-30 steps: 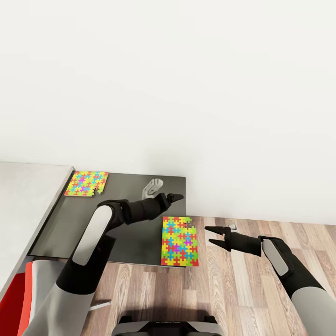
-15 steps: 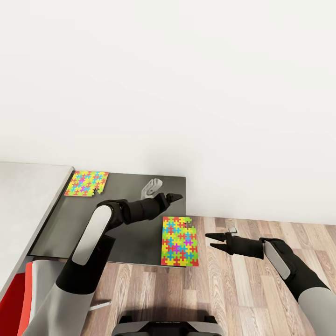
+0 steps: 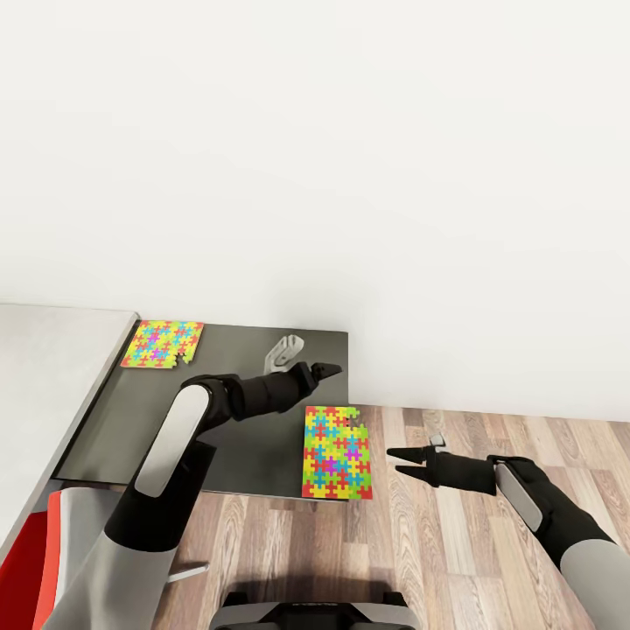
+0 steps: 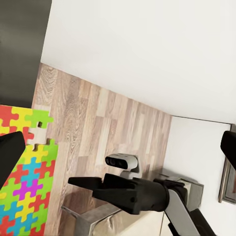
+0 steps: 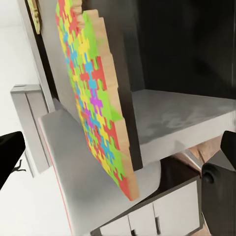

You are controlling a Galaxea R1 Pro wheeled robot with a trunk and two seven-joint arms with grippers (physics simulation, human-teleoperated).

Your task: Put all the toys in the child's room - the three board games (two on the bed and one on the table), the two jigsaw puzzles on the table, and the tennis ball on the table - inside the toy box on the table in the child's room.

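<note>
Spanning the lower left: dark-grey tabotop section.

Lying on the dark-grey tabletop [image 3: 236,455]: one jigsaw puzzle [image 3: 337,451] overhanging the front corner, another jigsaw puzzle [image 3: 163,344] sitting far back near the wall. Hovering above the tabletop, gripping nothing: left end effector [image 3: 331,370], spread uncertain. Hanging over the wood floor [image 3: 455,542] beside the near puzzle: right end effector [image 3: 402,461], fingers parted, empty.
</note>
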